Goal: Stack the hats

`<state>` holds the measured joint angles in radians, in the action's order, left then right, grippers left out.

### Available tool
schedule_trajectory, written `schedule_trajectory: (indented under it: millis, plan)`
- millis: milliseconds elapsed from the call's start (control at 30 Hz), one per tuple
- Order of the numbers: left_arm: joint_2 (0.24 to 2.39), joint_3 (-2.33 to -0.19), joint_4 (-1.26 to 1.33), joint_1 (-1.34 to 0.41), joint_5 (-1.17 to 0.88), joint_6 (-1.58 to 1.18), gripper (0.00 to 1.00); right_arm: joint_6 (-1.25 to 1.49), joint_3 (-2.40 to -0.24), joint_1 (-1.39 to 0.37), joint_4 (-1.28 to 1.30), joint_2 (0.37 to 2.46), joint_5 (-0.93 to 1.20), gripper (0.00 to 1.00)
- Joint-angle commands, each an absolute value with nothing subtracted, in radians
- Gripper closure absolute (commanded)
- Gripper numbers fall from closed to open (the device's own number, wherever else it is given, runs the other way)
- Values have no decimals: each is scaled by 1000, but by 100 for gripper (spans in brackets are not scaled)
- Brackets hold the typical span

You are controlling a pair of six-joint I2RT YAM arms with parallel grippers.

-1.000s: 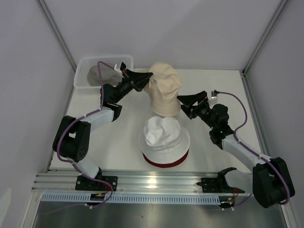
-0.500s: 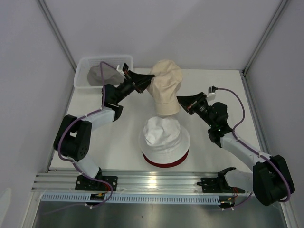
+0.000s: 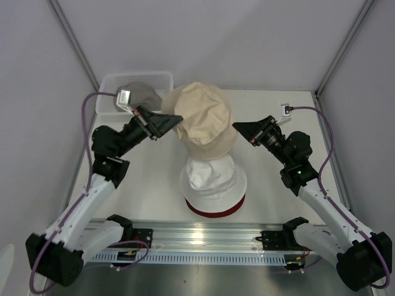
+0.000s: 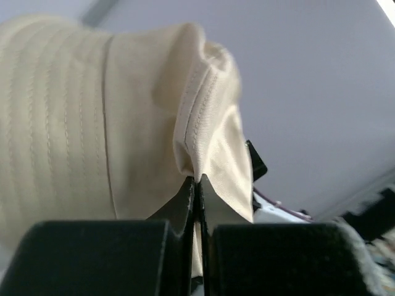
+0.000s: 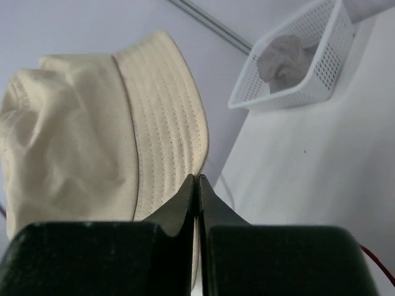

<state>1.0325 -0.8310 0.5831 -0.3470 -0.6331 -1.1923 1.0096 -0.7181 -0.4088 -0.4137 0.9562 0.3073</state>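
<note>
Left jaws and right jaws each clamp an opposite brim edge of the cream-beige hat (image 3: 203, 120), spreading it open between them, above the white hat (image 3: 213, 176), probably ready for lowering.

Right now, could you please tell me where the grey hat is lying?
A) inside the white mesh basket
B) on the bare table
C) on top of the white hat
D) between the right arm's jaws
A: the grey hat sits inside the white mesh basket at the far left, apart from the other hats.
</note>
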Motion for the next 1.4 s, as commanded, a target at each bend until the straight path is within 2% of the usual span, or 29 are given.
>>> schedule_trajectory:
  millis: [0, 200, 467, 733, 1133, 1367]
  plan:
    - [878, -848, 122, -354, -451, -798, 99, 942, -752, -414, -337, 963, 373, 100]
    - [807, -812, -24, -356, -423, -772, 99, 936, -779, -414, -293, 966, 472, 100]
    - [753, -726, -41, -419, -459, -811, 99, 855, -811, -414, -105, 800, 459, 100]
    - [755, -744, -72, -503, -445, -801, 99, 836, -834, -417, 33, 755, 502, 100]
    - [713, -808, -170, -514, -413, -749, 99, 809, -894, -448, 12, 758, 595, 100]
    - [706, -870, -230, -511, -387, -681, 99, 773, -977, -495, 40, 755, 557, 100]
